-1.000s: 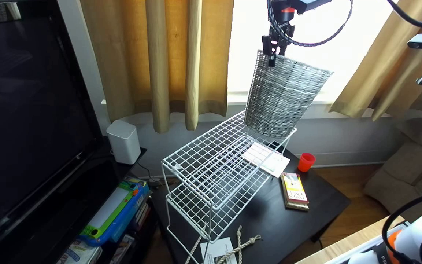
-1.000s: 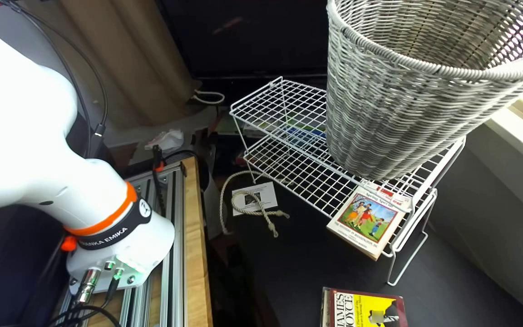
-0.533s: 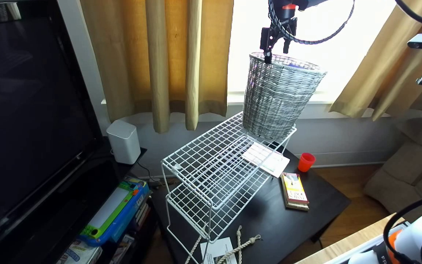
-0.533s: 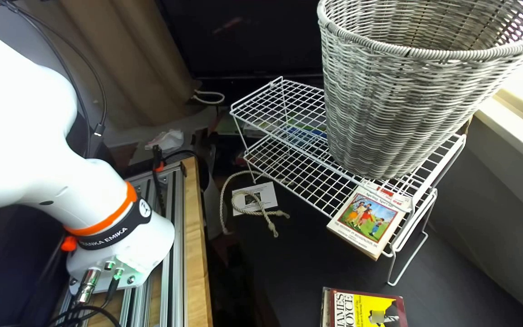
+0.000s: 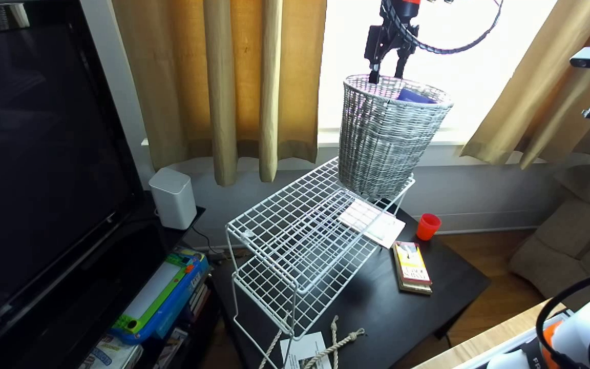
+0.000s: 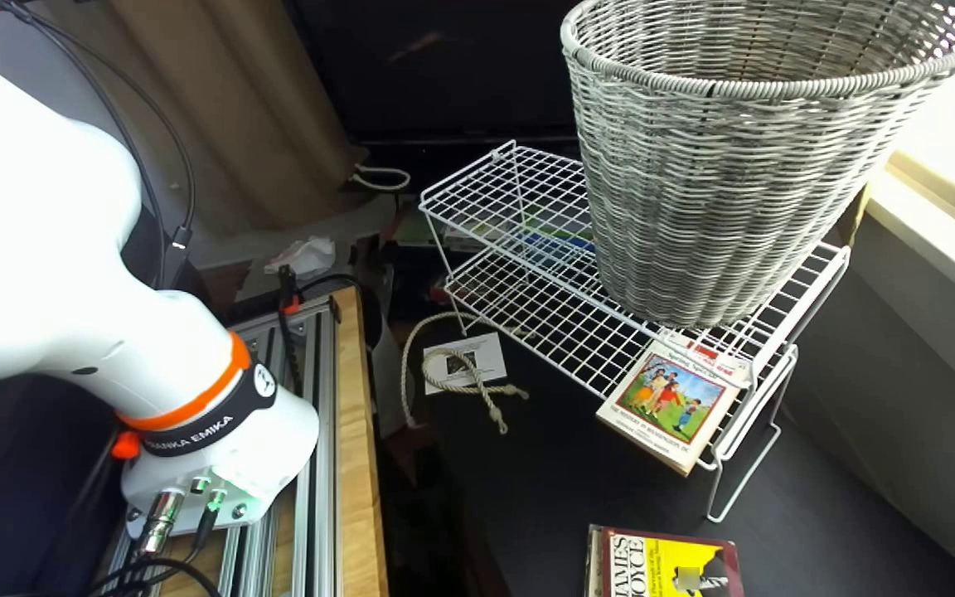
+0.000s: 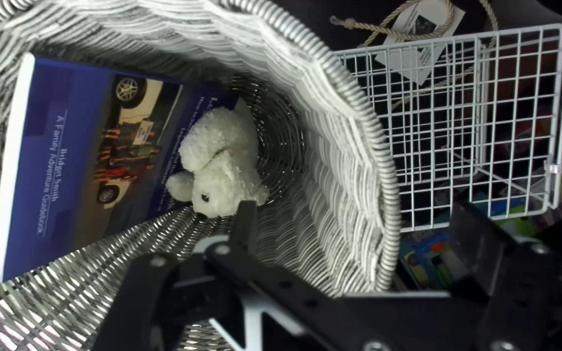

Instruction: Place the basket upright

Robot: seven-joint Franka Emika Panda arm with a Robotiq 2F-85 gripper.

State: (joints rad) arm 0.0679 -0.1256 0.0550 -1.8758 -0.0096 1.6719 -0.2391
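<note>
Tool (image 5: pixel 387 76) hangs released, jaws apart, at the basket (image 5: pixel 390 143), which stands upright on the rack (image 5: pixel 295 220) near the bench (image 5: pixel 454 271) edge by the window (image 5: pixel 474 77); righting looks done, only withdrawal left

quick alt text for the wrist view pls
Looking into a grey woven basket holding a blue book and a white plush animal. The open black gripper shows along the bottom; a white wire rack is at upper right.
</note>
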